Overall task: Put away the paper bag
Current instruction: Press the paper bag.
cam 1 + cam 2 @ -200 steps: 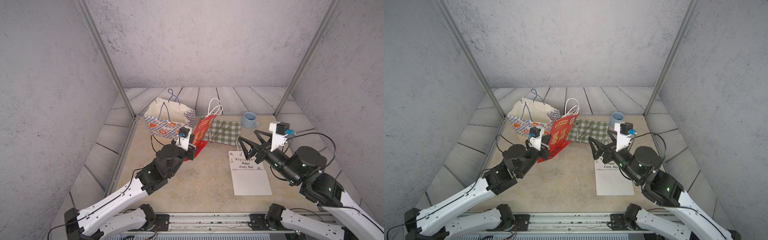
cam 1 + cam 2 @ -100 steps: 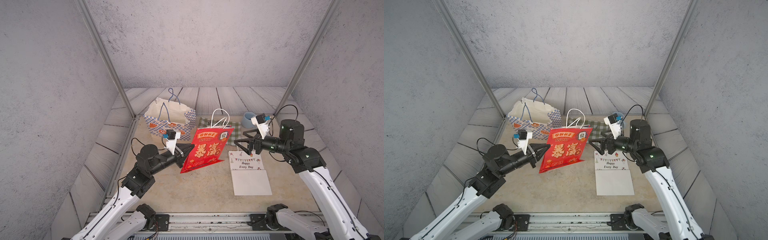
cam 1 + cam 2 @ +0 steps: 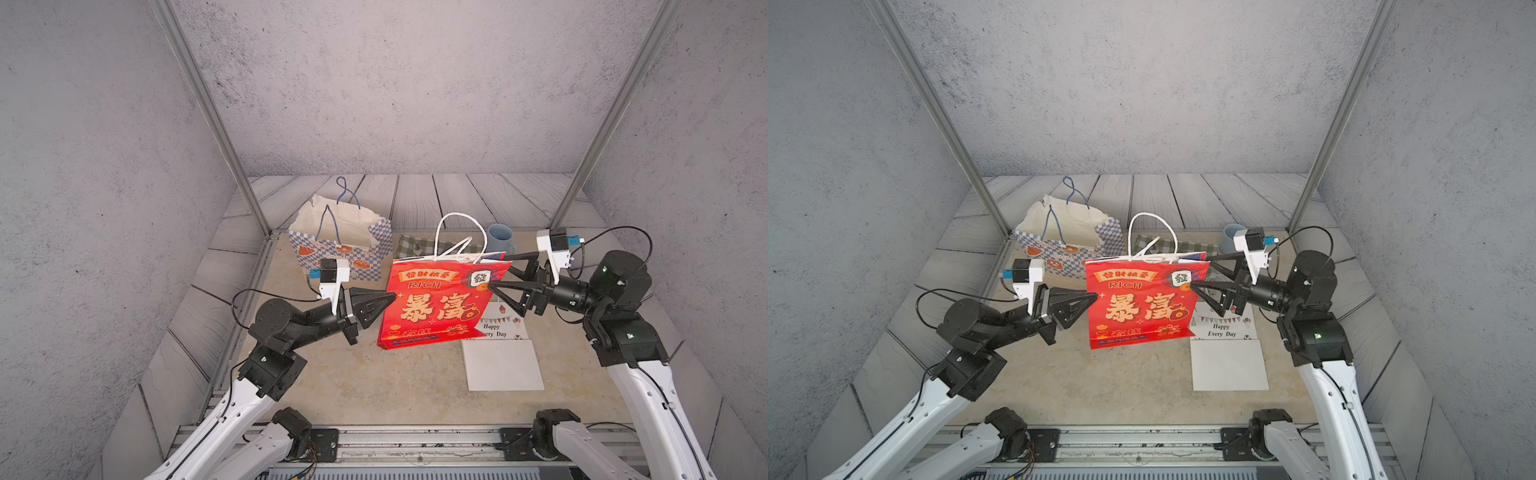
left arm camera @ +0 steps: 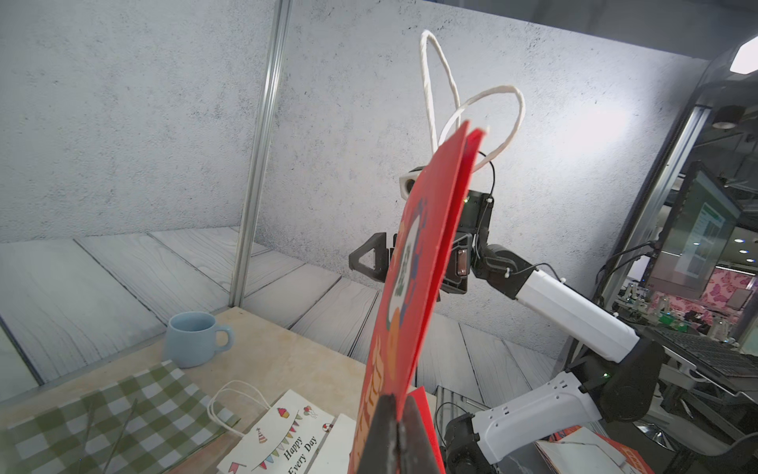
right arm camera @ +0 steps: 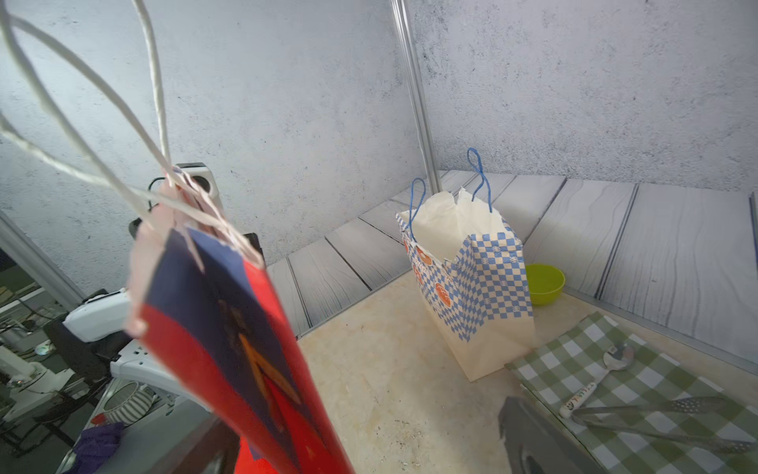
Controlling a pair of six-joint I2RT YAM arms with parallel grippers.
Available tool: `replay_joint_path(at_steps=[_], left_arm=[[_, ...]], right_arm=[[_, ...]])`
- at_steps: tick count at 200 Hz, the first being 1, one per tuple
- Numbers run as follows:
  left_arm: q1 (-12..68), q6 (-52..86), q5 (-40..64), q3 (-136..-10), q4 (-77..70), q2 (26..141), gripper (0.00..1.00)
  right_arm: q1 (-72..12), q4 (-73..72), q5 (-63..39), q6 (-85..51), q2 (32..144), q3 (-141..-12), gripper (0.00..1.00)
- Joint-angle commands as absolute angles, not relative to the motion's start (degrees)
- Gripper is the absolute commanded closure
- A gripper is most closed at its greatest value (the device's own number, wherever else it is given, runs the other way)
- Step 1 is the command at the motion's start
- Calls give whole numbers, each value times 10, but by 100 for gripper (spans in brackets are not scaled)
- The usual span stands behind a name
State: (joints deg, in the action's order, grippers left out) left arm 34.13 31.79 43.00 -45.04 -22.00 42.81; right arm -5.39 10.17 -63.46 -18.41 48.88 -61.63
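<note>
The red paper bag point(image 3: 436, 307) point(image 3: 1142, 307), flat with white cord handles, hangs upright over the middle of the table, its printed face toward the top views. My left gripper point(image 3: 392, 296) point(image 3: 1096, 296) is shut on its left edge; the left wrist view shows the jaws point(image 4: 396, 400) pinching the red paper point(image 4: 422, 254). My right gripper point(image 3: 500, 272) point(image 3: 1200, 271) stands open at the bag's upper right corner, one finger in front of the paper and one behind. In the right wrist view the bag point(image 5: 229, 349) passes close to one finger of the open gripper point(image 5: 365, 414).
A blue checkered bag point(image 3: 345, 245) point(image 5: 471, 279) stands open at the back left, with a green bowl point(image 5: 543, 283) behind it. A white "Happy Every Day" bag point(image 3: 503, 361) lies flat at the right. A green checked cloth point(image 5: 615, 369) holds a spoon and tongs. A blue mug point(image 3: 498, 237) sits at the back.
My left gripper has swung the red bag away from the checkered bag, turned it face-on and held it upright. This has brought the bag's upper right corner between the open fingers of my right gripper.
</note>
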Motion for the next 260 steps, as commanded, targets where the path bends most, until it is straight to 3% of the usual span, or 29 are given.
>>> replay_joint_path(at_steps=[1, 23, 62, 84, 143, 148, 155, 172, 185, 205, 260], left_arm=[[338, 360, 455, -448, -291, 432, 100], [338, 391, 467, -450, -324, 447, 100], [338, 430, 484, -463, -348, 479, 100], [338, 439, 490, -470, -336, 488, 100], [337, 459, 468, -463, -338, 484, 100], [338, 461, 468, -463, -337, 484, 96], [338, 465, 464, -464, -331, 484, 82], [338, 467, 461, -470, -296, 483, 42], [338, 465, 474, -475, -280, 483, 27], [338, 469, 490, -484, -264, 494, 17], [338, 395, 532, -531, -210, 546, 11]], right_arm=[[-53, -51, -699, -288, 471, -588, 0], [-59, 25, -723, -238, 480, -628, 5], [-86, -79, -728, -316, 497, -640, 13], [-102, -86, -725, -342, 512, -653, 30], [-109, -79, -696, -345, 510, -650, 88], [-110, -76, -695, -342, 510, -651, 94], [-110, -75, -694, -338, 510, -652, 100], [-110, -72, -689, -335, 511, -657, 100], [-113, -69, -691, -335, 512, -662, 100], [-120, -63, -698, -334, 514, -666, 100], [-154, -20, -714, -309, 526, -688, 100]])
